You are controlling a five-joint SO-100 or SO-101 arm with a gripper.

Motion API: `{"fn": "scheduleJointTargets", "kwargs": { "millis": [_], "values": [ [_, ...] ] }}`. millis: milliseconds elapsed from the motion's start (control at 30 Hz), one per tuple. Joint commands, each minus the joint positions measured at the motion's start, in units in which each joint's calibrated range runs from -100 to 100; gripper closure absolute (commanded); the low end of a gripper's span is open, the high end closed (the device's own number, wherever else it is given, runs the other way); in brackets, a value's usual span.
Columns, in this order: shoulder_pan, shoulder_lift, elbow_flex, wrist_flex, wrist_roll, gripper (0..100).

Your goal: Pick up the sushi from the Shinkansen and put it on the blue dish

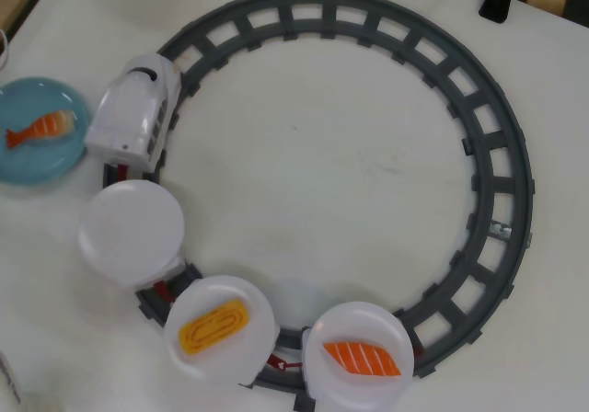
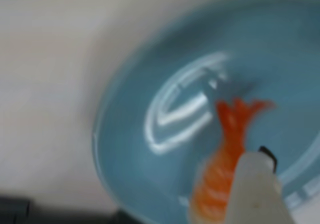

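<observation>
The shrimp sushi [image 1: 39,128] lies on the blue dish [image 1: 37,168] at the table's left edge; the gripper [image 2: 260,194] (blurred) cannot be read.

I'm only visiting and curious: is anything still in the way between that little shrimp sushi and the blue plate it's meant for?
Nothing visible is. In the overhead view the sushi already lies on the blue dish, beside the Shinkansen. The blurred wrist view shows a pale gripper finger close over the shrimp, with nothing between shrimp and plate.

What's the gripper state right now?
Gripper: cannot tell. Only one blurred pale fingertip shows in the wrist view, beside the sushi on the blue dish.
</observation>
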Motion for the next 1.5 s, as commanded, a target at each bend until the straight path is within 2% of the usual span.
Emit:
{"fn": "scheduleJointTargets", "kwargs": {
  "millis": [0,300,433,567,800,1033,1200,1467],
  "values": [
    [-0.4,-12.9,-3.1,1.8,-0.2,72],
    [-4.7,-33.6,5.1,0.0,-0.6,73],
    [-7.7,-45.5,15.6,-6.3,-5.3,73],
    [-10.0,-58.3,32.5,-16.4,-8.5,73],
    [-16.4,-77.9,69.3,-34.4,-8.6,73],
    [-22.1,-90.8,103.9,-47.4,-8.6,73],
    [-22.6,-99.0,122.6,-52.4,-8.6,73],
    [-22.7,-113.8,143.1,-50.3,-8.7,73]
  ]
}}
